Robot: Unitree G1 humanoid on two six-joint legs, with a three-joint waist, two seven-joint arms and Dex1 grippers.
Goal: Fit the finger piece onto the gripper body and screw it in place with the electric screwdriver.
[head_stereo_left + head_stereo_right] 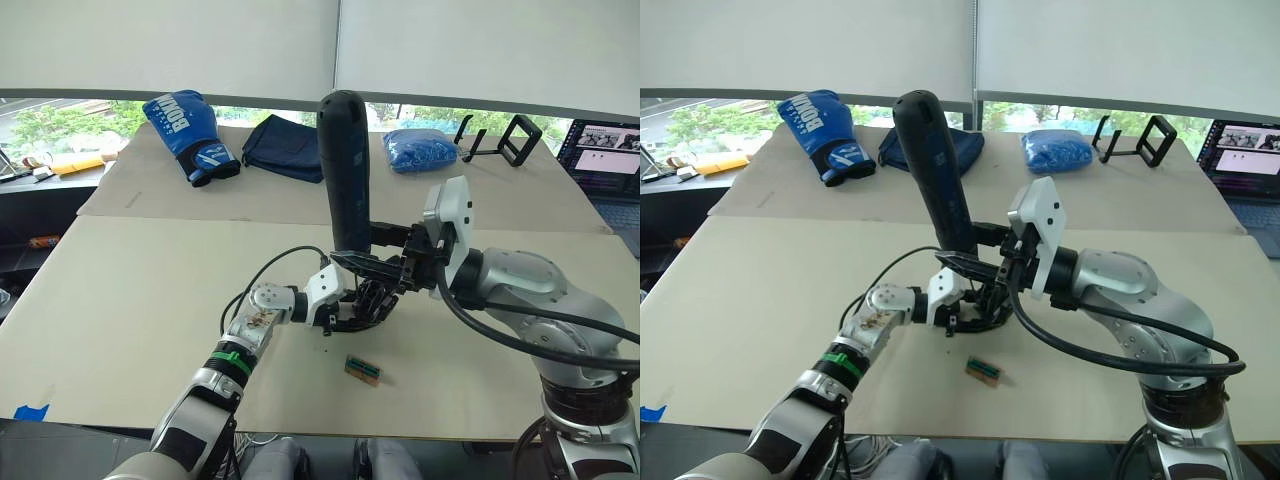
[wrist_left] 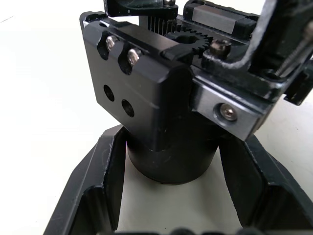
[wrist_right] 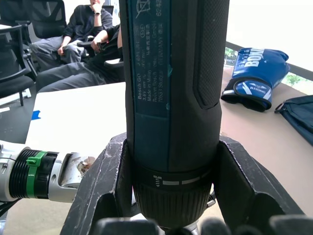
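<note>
The screw-driving step is in hand. At the centre of the left eye view, the right gripper (image 1: 385,262) is holding the electric screwdriver (image 1: 344,170) close to upright, rounded end up. In the right wrist view its two fingers (image 3: 105,188) are pressing against both sides of the screwdriver's dark barrel, just above the collar.

The left gripper (image 1: 352,312) is sitting directly beneath, at lower centre of the frame, with the gripper body (image 2: 161,93) between its jaws. In the left wrist view the body's round base is standing between the two fingers, which are flanking it closely; firm contact cannot be confirmed. Silver screws and a small gear are showing on the body's upper part.

The finger piece cannot be made out with certainty. The bit tip is hidden among the black parts, so seating cannot be confirmed.

Next move, as a judgement: keep the bit in line with the screw, press down steadily, and hold the body still against twisting.

A small green-brown block (image 1: 362,369) is lying on the table (image 1: 130,300), near the grippers.
</note>
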